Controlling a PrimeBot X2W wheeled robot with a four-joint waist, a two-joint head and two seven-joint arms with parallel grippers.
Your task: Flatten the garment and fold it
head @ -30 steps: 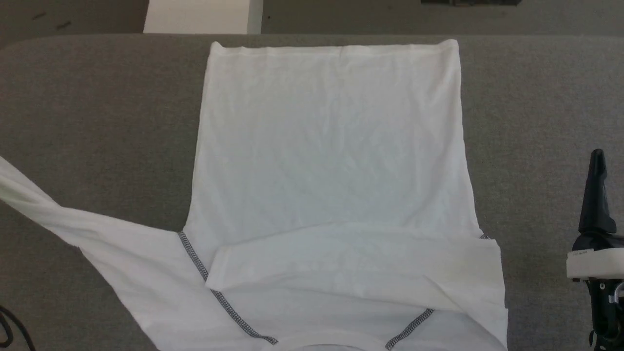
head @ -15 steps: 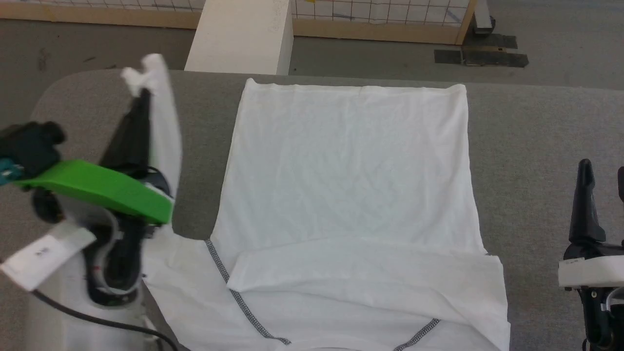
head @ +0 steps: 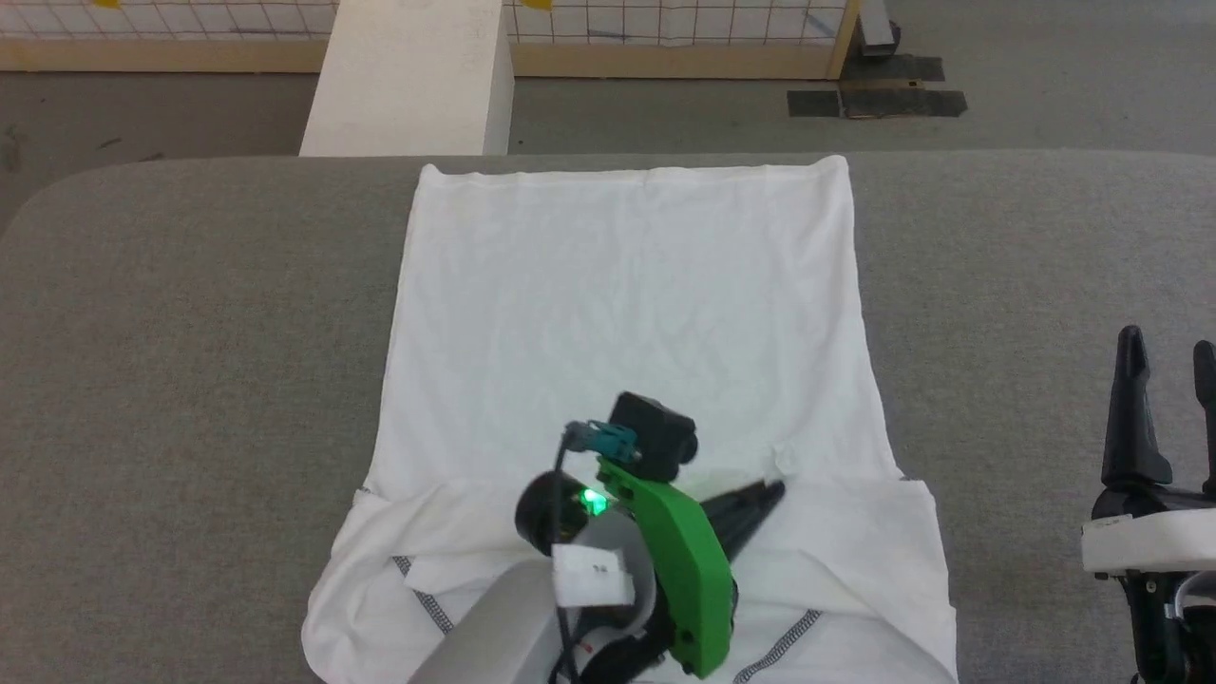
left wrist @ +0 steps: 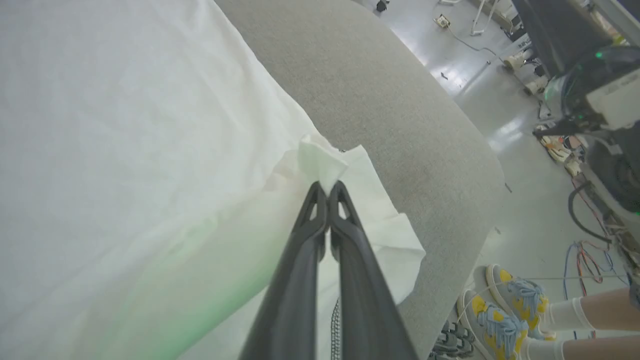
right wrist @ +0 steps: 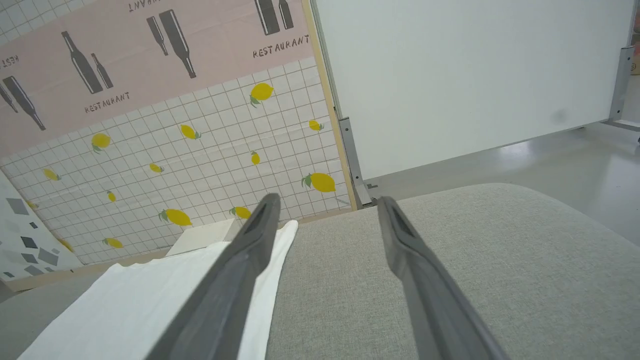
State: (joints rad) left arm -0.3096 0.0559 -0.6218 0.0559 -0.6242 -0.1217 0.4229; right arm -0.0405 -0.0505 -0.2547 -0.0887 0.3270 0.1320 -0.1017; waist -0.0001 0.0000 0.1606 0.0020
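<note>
The left hand (head: 771, 491) has swung from the worktop's (head: 190, 313) left side onto the garment (head: 627, 304), which lies spread mid-worktop. It is clamped on the sleeve corner (left wrist: 320, 160), apparently to fold it inward. The right hand (head: 1168, 347) idles wide, just beside the cloth.

White long-sleeved garment (head: 627, 285) lying flat on the grey surface (head: 190, 332), hem at the far edge, collar at the near edge. Both sleeves are folded inward across the chest. Dark zigzag seams show near left and near right; one sleeve tip stands pinched into a small peak.
</note>
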